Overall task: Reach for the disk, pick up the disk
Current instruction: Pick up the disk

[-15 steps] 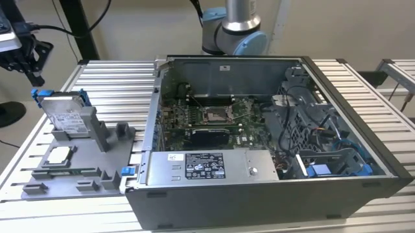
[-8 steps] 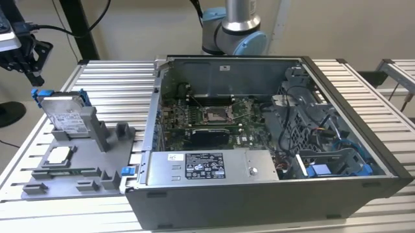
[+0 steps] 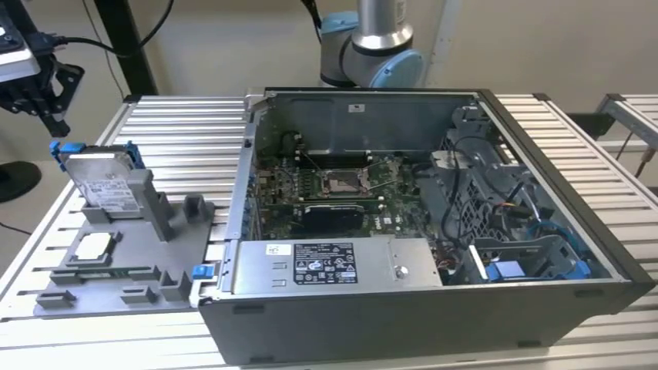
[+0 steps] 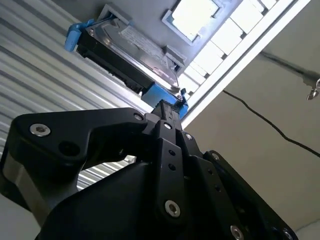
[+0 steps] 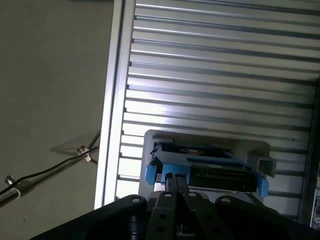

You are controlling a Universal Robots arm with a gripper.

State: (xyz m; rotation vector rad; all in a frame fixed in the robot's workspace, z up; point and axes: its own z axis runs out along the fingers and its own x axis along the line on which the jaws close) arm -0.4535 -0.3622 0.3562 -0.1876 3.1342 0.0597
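In the exterior view, the gripper (image 3: 54, 119) hangs at the exterior view's left, above the disk (image 3: 103, 181) and apart from it. The disk stands on edge, leaning a little, in a slot of a grey fixture tray (image 3: 123, 277) on the slatted metal worktop (image 3: 185, 131). A blue bracket (image 3: 64, 148) frames the disk's upper edge. The likely risk is that the jaws, coming down together, strike that plastic bracket and tip or jam the disk in its slot. Pinching only the bracket could let the heavy metal body slip. The tray also holds a small square chip (image 3: 92, 247) lying flat. Beside the tray sits an open computer case (image 3: 391, 331), holding a circuit board (image 3: 340, 185), a labelled power-supply box (image 3: 329, 266) and bundled cables. In the second wrist view, the black gripper (image 4: 169, 107) points towards the disk (image 4: 132, 47). Its jaws look pressed together with nothing between them, and the tip lines up with one blue end of the bracket (image 4: 162, 94). In the first wrist view, the gripper (image 5: 175, 179) again shows its jaws together and empty. The top edge of the disk (image 5: 220, 172) in its blue bracket (image 5: 150, 172) lies just beyond, with the ribbed worktop (image 5: 220, 75) behind.
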